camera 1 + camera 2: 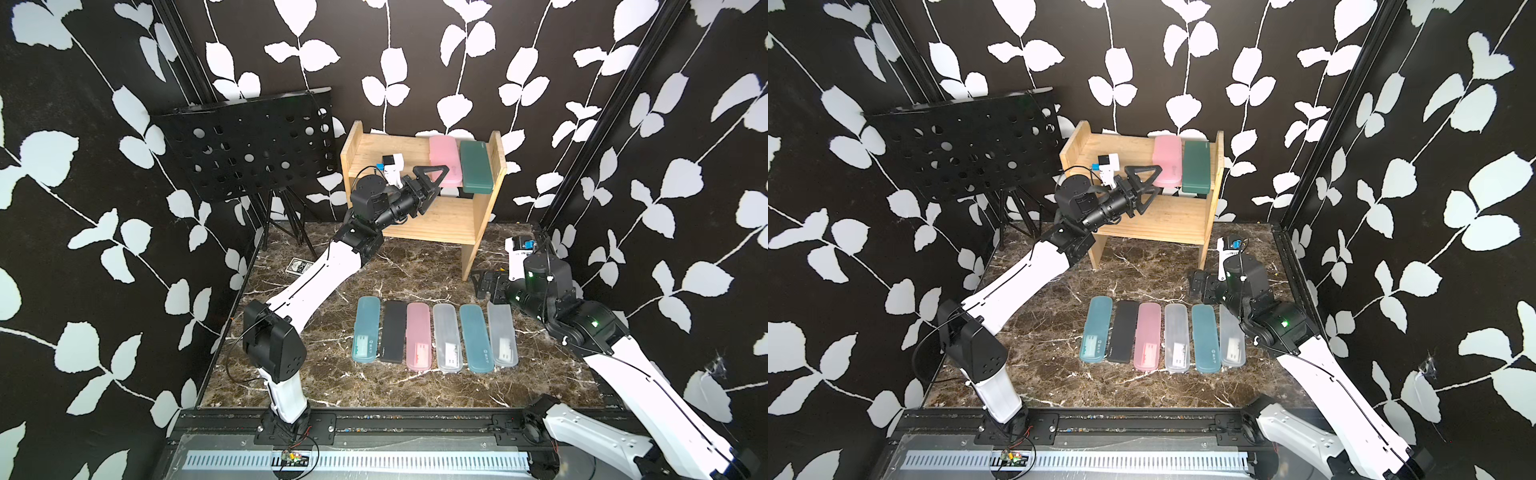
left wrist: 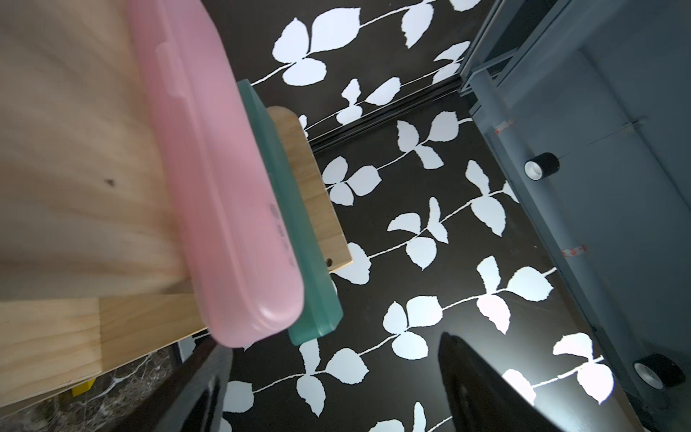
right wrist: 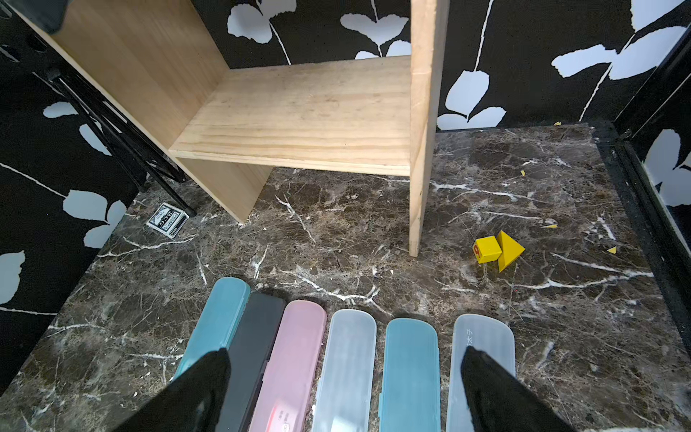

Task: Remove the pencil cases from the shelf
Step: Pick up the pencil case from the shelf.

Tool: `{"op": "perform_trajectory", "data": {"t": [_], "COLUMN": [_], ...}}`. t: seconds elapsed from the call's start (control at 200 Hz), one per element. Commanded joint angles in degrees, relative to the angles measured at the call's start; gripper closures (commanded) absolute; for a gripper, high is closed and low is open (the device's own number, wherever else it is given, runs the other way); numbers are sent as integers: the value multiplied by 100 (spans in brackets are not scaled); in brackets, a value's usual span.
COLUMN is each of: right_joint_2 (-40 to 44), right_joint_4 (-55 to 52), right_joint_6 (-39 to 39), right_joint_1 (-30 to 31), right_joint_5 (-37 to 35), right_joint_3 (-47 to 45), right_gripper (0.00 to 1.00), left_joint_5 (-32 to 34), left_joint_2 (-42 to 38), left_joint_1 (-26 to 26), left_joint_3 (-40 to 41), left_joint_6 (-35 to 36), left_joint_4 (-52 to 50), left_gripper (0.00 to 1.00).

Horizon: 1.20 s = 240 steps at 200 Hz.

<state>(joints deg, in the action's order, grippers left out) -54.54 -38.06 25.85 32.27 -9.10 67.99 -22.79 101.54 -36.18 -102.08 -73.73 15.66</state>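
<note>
**Left claw [image 1: 441,181] stands wide at the near end of the translucent pink plastic pencil case [image 1: 444,160]**

Two cases remain on the two-tier light wooden shelf [image 1: 386,151]: the pink one and, just beside it on the right, a dark green plastic pencil case [image 1: 477,166]. Both lie flat on the right half of the top tier. Their long axes run near to far, and their near ends jut past the tier's front edge. The lower tier is bare. A row of six slim plastic cases [image 1: 434,334] lies side by side on the brown marble tabletop [image 1: 415,266], already off the shelf.

The left claw reaches in from the near left at the height of the top tier, spread wide and holding nothing. The pink case lies just to its right and a little farther back. In the left wrist view the case's rounded near end sits close to one finger [image 2: 202,381], ahead of the gap and not yet inside it. The fingers seem stacked one above the other. That would suit pinching the overhanging end from above and below, with the claw coming in along the case's long axis.

The right claw [image 3: 346,351] hangs well above the tabletop, beyond the row, also wide and empty, well apart from the top tier. The left arm is plainly the nearer one. The green case lies beyond the pink one from that side, so the pink case looks like the first to take.
</note>
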Motion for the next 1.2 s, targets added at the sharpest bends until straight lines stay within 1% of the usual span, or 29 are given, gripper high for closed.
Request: {"op": "perform_trajectory", "data": {"t": [0.0, 0.145, 0.28, 0.475, 0.58, 0.78, 0.9, 1.195], "right_joint_2": [58, 102, 128, 137, 146, 155, 155, 120], "right_joint_4": [89, 92, 74, 79, 84, 97, 105, 121], "right_joint_6": [-71, -70, -61, -53, -53, -53, -51, -62], "right_joint_1": [-59, -98, -109, -163, -177, -225, -243, -284], "right_joint_5": [89, 95, 105, 150, 151, 205, 236, 291], "right_joint_3": [263, 232, 216, 188, 154, 123, 119, 145], "right_gripper": [1, 1, 1, 1, 1, 1, 1, 1], "left_joint_5": [20, 85, 120, 221, 346, 646, 747, 852], "left_joint_2": [-61, -29, 82, 210, 185, 109, 108, 204], "left_joint_1": [7, 14, 10, 13, 15, 14, 15, 21], "left_joint_3": [-194, -138, -320, -582, -550, -583, -627, -838], "left_joint_6": [140, 132, 122, 178, 176, 294, 312, 260], "left_joint_4": [-223, -320, -485, -842, -910, -1160, -1232, -1249], "left_gripper": [15, 15, 16, 22, 24, 31, 33, 34]}}
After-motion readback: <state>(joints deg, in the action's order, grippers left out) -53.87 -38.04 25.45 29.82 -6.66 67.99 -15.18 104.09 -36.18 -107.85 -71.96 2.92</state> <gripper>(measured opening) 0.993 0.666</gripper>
